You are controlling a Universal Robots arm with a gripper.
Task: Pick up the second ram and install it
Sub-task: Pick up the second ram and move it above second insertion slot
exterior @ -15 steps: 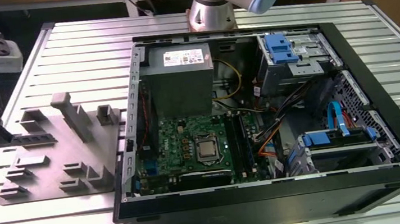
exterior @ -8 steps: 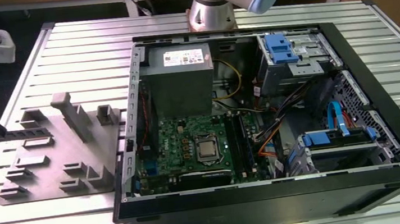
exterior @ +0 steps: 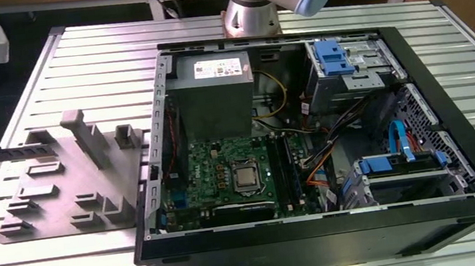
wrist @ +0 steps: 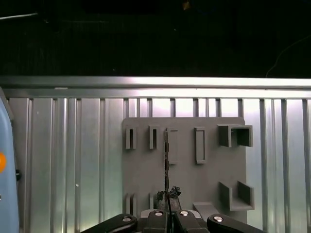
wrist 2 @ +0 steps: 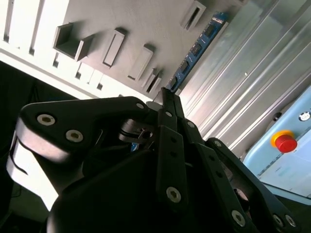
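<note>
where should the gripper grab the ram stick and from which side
Pinch the slim blue-green memory stick with black chips across its two flat faces near the middle of its length, coming from above, straight down onto its long edge. Edge-on it is a thin line over the grey plastic tray, so only the faces give flat contact. The black gripper looks shut there.

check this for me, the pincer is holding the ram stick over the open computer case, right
No. The pincer holds the ram stick over the grey tray, beside the open computer case, not over it; the exterior view shows this.
</note>
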